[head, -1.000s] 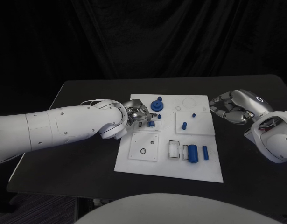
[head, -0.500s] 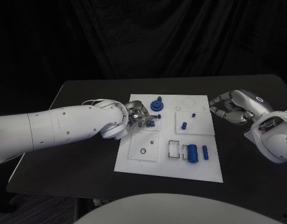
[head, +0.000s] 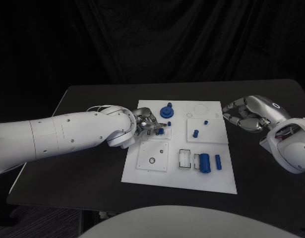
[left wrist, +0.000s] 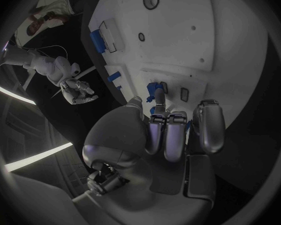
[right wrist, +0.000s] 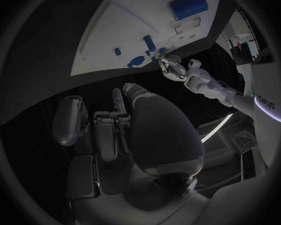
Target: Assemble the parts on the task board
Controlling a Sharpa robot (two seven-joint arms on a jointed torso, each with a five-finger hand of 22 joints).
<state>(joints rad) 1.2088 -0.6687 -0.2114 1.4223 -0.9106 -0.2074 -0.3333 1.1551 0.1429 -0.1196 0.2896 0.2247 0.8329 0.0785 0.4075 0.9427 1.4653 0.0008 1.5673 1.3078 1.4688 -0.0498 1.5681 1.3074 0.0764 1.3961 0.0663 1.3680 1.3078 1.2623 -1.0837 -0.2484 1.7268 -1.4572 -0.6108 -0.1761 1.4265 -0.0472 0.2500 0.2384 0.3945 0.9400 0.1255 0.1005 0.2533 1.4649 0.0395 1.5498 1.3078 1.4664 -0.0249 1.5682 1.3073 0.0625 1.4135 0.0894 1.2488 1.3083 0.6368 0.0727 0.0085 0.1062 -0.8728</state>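
The white task board [head: 181,176] lies in the middle of the black table. My left hand [head: 146,123] hovers low over the board's upper left, fingers curled above a small blue part [head: 159,131] at a slot; in the left wrist view the blue part [left wrist: 153,89] shows just past the fingertips [left wrist: 168,130]. My right hand [head: 247,115] hangs off the board's right edge with its fingers curled in, and I see nothing in it. The right wrist view shows that hand [right wrist: 109,127] above dark table, with the board [right wrist: 109,35] beyond it.
On the board are a round blue part with a peg [head: 166,111], a small blue piece [head: 205,122], an upright blue peg [head: 196,133], a thick blue cylinder [head: 204,162], a slim blue peg [head: 218,161] and a dark ring [head: 153,160].
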